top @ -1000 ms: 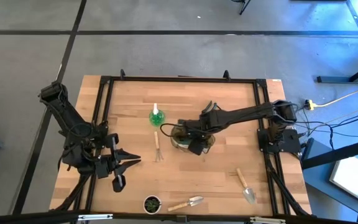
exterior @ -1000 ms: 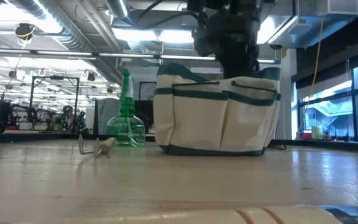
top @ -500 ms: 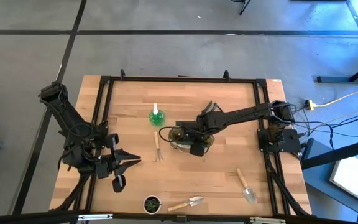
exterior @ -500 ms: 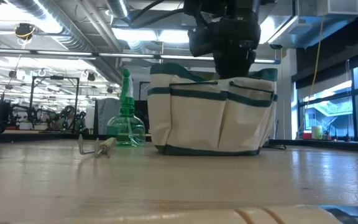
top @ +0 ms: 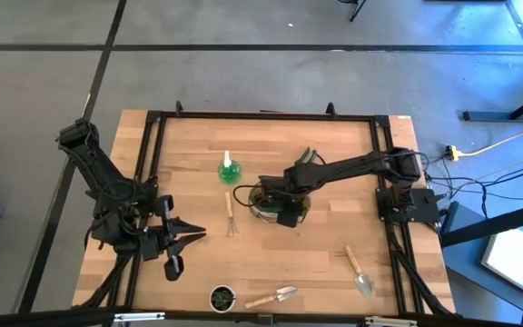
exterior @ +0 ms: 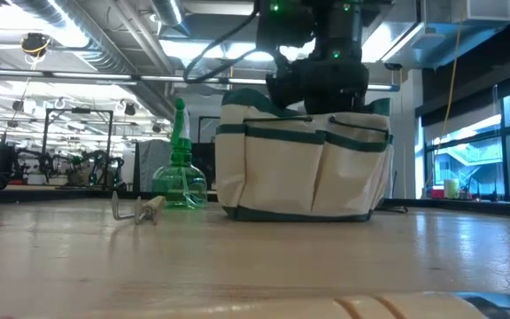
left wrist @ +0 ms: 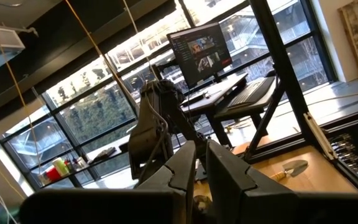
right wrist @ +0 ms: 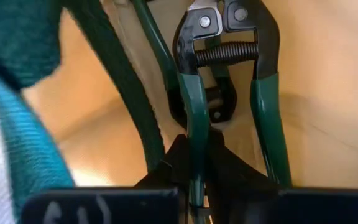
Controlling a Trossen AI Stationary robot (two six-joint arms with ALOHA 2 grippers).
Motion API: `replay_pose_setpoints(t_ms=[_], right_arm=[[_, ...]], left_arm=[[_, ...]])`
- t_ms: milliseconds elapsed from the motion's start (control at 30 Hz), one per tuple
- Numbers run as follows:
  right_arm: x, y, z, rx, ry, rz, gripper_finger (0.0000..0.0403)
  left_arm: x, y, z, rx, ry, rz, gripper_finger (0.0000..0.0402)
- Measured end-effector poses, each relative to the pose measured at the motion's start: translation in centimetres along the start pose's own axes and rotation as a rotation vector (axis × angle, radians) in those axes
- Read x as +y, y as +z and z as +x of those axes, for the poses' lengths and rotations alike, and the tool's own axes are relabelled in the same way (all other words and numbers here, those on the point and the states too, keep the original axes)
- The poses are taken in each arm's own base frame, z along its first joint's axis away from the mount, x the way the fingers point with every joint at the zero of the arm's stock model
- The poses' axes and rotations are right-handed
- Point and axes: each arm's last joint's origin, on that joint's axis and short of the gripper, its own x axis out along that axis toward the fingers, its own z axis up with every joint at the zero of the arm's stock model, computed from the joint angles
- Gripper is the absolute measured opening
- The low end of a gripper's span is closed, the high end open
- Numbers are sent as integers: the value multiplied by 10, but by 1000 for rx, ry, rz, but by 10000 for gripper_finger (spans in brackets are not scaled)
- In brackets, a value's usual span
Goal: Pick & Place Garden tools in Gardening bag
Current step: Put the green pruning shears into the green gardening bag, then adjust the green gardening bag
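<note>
- Pruners (right wrist: 229, 93), metal with green-coated handles and a coil spring, hung inside the tan fabric gardening bag (exterior: 304, 164) with green trim at mid-table; the right gripper (right wrist: 194, 162) pinched one handle.
- Stiff and fairly heavy by the look, with smooth and likely slippery grips, so holding a single handle seemed a loose purchase.
- Soft bag walls would likely give under a push.
- Left gripper (top: 182, 239) rested pressed together near the table's left edge.
- Wooden slatted tabletop (top: 334, 236) still carried a green spray bottle (top: 228, 170), a wooden-handled fork (top: 230, 215) and two wooden-handled trowels (top: 360, 270); a workshop with windows lay beyond.
</note>
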Motion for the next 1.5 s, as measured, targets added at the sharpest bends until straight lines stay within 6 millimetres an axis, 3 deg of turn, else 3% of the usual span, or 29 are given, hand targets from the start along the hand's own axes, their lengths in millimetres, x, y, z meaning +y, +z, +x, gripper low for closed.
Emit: replay_pose_setpoints(t_ms=[433,767,1000,1233,1500], right_arm=[[1,1,2,-9,4,-1,29],[1,1,2,-4,4,21,144],[0,-1,1,16,-3,36,186],[2,1,-17,51,-14,-15,194],[8,18,-52,-62,18,-52,195]], left_arm=[[0,0,0,1,1,-4,33],[0,0,0,14,16,-3,31],[1,0,0,17,19,-3,31],[1,-1,0,18,20,-3,31],[1,-1,0,18,20,-4,31]])
